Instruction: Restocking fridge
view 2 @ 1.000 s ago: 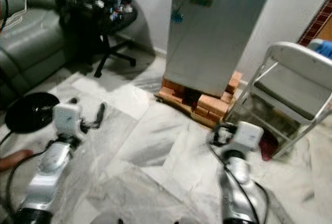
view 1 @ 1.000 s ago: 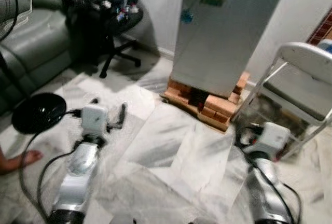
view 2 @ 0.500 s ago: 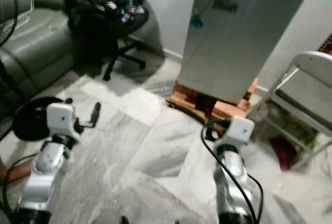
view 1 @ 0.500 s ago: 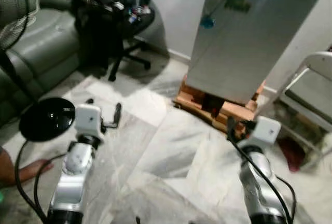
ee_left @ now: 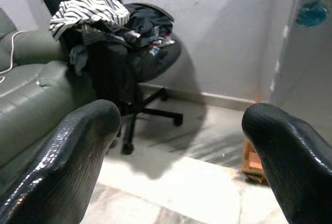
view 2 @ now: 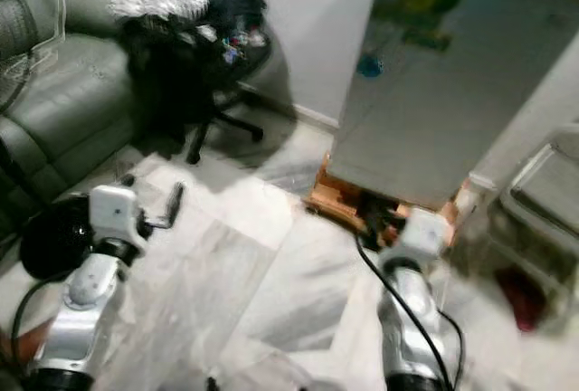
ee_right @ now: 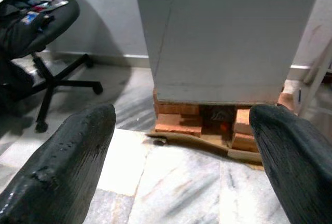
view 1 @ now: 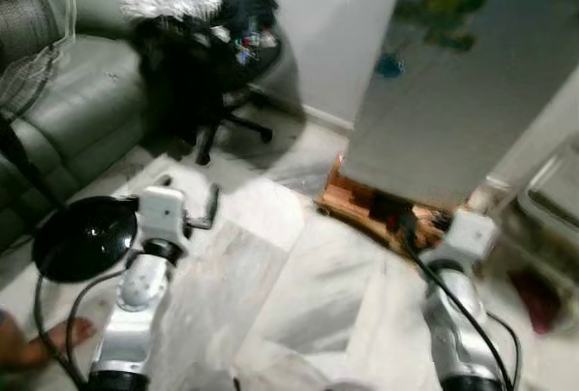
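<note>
Marble floor (view 1: 298, 282): bricks (ee_right: 179, 120) under fridge (view 1: 452, 119)

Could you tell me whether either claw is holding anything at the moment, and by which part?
Nothing is held: the left claw and the right claw are both open and empty.

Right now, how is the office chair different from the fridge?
The office chair is black and piled with clothes, while the fridge is a grey box. The chair stands on legs with wheels; the fridge sits raised on orange bricks. The chair is next to the grey sofa, on the robot's left; the fridge is ahead to its right. Both stand against the same pale wall.
</note>
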Motion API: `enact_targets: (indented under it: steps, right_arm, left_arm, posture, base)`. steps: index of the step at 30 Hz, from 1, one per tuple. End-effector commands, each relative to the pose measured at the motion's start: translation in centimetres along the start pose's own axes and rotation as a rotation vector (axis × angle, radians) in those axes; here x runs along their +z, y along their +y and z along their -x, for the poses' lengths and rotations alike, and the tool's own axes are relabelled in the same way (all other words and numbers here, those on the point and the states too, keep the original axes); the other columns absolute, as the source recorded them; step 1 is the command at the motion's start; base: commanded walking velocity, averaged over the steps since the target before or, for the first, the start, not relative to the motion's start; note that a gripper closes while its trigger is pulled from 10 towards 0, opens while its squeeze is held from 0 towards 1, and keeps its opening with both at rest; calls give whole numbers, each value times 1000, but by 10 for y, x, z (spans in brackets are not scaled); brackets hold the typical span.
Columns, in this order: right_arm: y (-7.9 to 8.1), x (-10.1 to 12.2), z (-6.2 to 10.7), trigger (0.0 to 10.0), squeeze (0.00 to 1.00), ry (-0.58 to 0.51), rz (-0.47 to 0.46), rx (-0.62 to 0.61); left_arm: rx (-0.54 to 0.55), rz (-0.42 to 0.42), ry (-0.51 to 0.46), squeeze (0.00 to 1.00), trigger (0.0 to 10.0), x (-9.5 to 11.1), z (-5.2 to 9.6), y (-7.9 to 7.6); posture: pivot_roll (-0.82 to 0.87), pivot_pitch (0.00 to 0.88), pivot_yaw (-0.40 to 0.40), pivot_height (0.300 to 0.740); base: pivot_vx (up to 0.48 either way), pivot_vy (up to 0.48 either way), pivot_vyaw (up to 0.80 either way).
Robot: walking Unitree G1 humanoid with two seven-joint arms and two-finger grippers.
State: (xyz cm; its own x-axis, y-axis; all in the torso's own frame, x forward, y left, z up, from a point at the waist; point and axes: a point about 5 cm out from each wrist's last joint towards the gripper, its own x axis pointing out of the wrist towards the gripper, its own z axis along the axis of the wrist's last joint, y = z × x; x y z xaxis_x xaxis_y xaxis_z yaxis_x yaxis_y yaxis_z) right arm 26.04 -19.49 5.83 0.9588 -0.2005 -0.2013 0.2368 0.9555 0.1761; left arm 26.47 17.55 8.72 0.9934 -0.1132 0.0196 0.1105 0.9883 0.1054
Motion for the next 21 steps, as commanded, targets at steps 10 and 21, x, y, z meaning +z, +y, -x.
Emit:
enact_targets:
  steps: [10, 21]
  right_arm:
    - [-10, 3, -1, 10000, 0, -17, 4, -33]
    - [-10, 3, -2, 10000, 0, -22, 2, -37]
  left_arm:
    - [-41, 2, -22, 0, 10000, 5, -5, -9]
    - [-41, 10, -18, 0, 10000, 7, -6, -9]
  posture:
    - [65, 49, -22, 740]
    - [69, 54, -15, 740]
  base:
    - [462, 0, -561]
    - [400, 173, -417]
